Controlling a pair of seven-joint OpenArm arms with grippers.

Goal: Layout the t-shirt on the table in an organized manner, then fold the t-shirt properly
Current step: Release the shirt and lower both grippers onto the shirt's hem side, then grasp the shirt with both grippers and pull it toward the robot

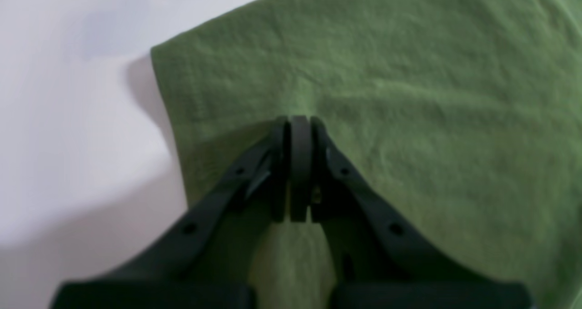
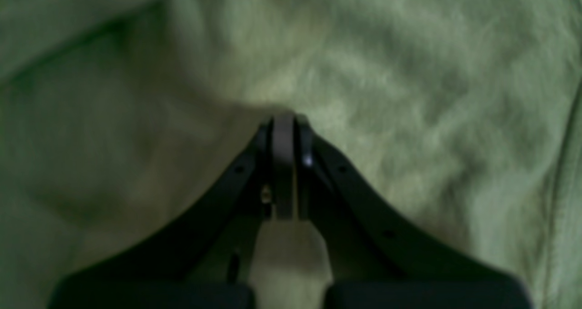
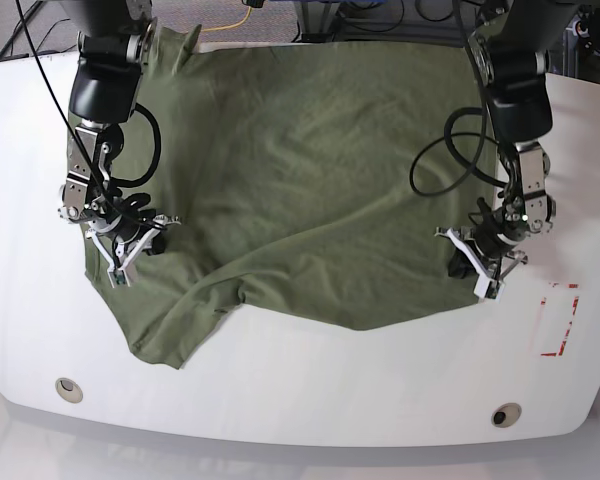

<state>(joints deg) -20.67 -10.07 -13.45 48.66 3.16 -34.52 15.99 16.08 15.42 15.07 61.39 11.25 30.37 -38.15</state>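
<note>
Starting at the left of the base view, you see the right gripper [image 3: 118, 262], a black two-finger unit on a cabled arm, held a little above the table at the plain olive-green short-sleeved cotton t-shirt [image 3: 310, 170] near its left border. In the right wrist view this gripper [image 2: 284, 118] has its jaws pressed together with no gap; wrinkled green cloth [image 2: 386, 95] fills the whole frame, and the blur does not let you tell whether any fabric is pinched between the tips. The t-shirt lies spread over the far and middle part of the large glossy white table [image 3: 310, 400], with its near edge running unevenly and one lobe of cloth hanging lower at the left. No print, brand, label or legible writing shows on the cloth or the grippers. Moving right, the left gripper [image 3: 483, 268] sits at the t-shirt's right border. In the left wrist view this gripper [image 1: 300, 119] is likewise fully closed, its tips on the green fabric [image 1: 409, 95] just inside a cloth corner, with bare white tabletop [image 1: 68, 118] beside it. Whether it holds cloth cannot be told. Farther right, a red dashed rectangle mark [image 3: 560, 320] lies on the table, apart from the cloth. Two round grommet holes sit near the front edge, one left [image 3: 68, 388] and one right [image 3: 506, 413].
</note>
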